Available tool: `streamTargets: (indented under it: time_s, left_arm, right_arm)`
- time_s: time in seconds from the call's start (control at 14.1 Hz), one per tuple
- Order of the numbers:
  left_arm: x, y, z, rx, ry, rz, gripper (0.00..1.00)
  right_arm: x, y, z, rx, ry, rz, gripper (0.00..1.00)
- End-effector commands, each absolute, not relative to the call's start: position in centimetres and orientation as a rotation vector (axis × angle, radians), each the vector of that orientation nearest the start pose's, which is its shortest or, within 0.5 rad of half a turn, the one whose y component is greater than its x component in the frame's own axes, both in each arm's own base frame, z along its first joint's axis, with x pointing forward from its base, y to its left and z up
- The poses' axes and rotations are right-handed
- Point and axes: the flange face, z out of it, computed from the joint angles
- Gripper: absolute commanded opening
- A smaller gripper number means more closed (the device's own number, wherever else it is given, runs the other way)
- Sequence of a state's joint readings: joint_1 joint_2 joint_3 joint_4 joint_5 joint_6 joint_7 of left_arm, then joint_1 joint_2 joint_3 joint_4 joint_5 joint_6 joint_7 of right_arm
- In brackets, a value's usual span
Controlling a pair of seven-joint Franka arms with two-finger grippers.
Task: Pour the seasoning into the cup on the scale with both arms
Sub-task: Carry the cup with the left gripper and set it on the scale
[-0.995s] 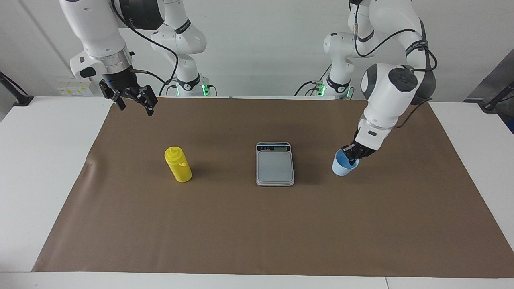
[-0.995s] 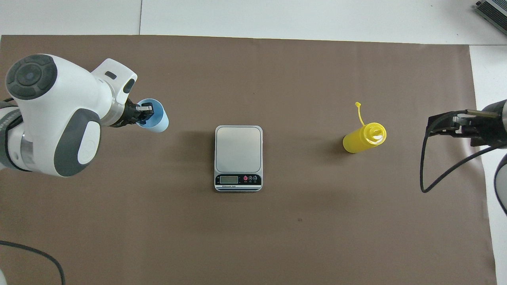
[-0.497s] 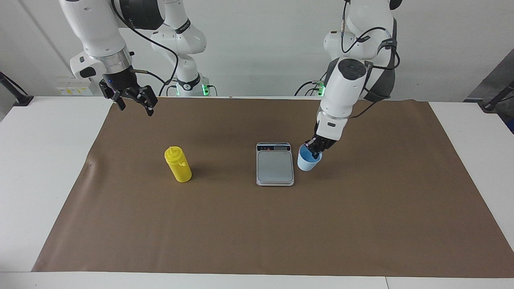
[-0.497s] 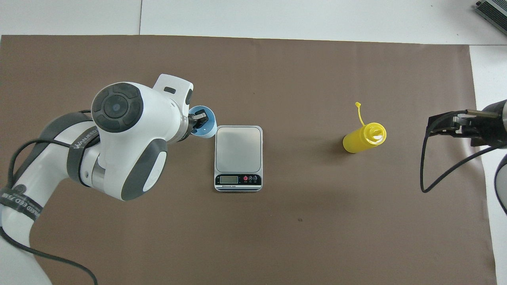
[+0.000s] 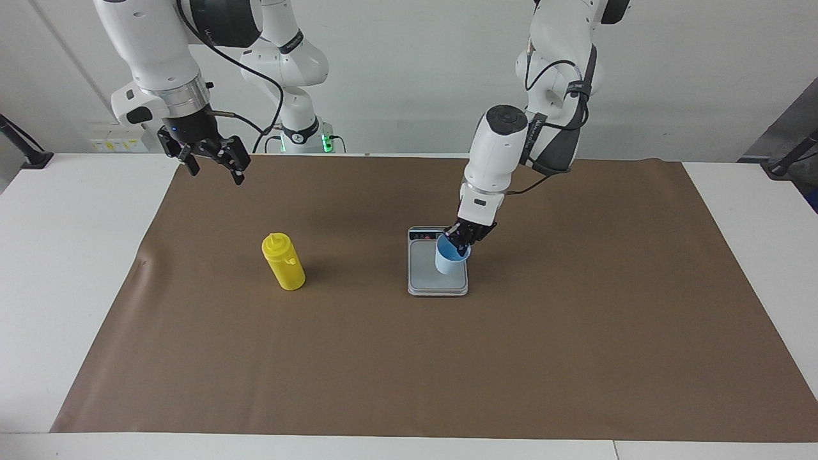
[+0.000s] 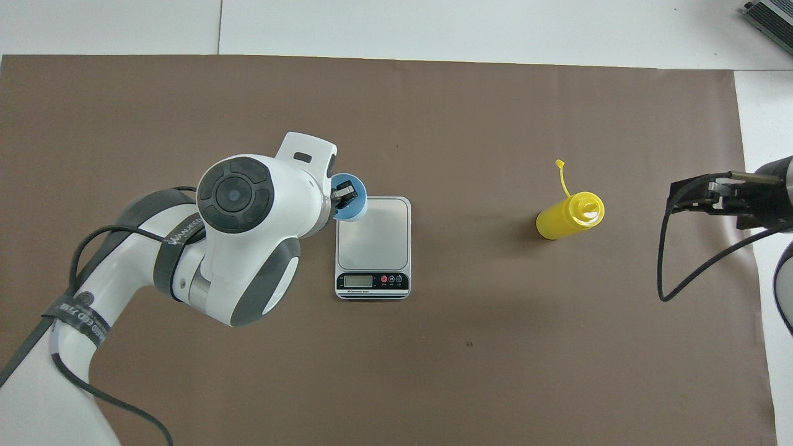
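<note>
Nothing could be read clearly. The band on the left arm (image 6: 74,308) carried white lettering, too small to make out.

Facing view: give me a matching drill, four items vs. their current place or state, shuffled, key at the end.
Items:
1. cup
2. seasoning bottle
3. left gripper
4. right gripper

States:
A. open, hanging over the mat's edge at the right arm's end, holding nothing
B. standing upright on the brown mat, toward the right arm's end
C. shut on the cup's rim, above the scale
D. light blue, carried over the scale's plate; whether it rests there cannot be told

Pairs: 1-D, 2-B, 3-C, 4-A
</note>
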State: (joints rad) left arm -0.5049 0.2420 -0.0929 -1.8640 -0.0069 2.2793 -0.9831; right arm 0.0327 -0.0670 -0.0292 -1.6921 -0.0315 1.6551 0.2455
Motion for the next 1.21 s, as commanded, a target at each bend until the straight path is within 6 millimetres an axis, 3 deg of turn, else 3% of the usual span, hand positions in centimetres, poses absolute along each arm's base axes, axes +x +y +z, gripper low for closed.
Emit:
streamTargets:
  time_s: [0.0,0.71,0.78,0.92,1.14]
  left_arm:
    - [51.9,-35.8,39.0,-3.191,-0.63,-0.2,0.0]
    - [51.4,-36.5,37.4,-3.188,-0.563,-0.233,0.0]
    - [51.6,-36.3,37.5,-3.189,-0.571,-0.237,0.28]
    - [51.8,-36.1,37.5,-3.185,-0.574,-0.237,1.0]
    - [52.0,-35.3,38.7,-3.165,-0.58,-0.216,1.0]
  right_arm:
    - [53.7,-0.5,61.1,-3.148,0.405,-0.063,1.0]
    - [53.7,-0.7,61.1,-3.148,0.41,-0.061,1.0]
    - [53.7,-0.9,61.0,-3.147,0.415,-0.058,1.0]
    - [53.8,-0.9,61.0,-3.147,0.417,-0.06,1.0]
    - [53.8,-0.9,61.0,-3.147,0.417,-0.06,1.0]
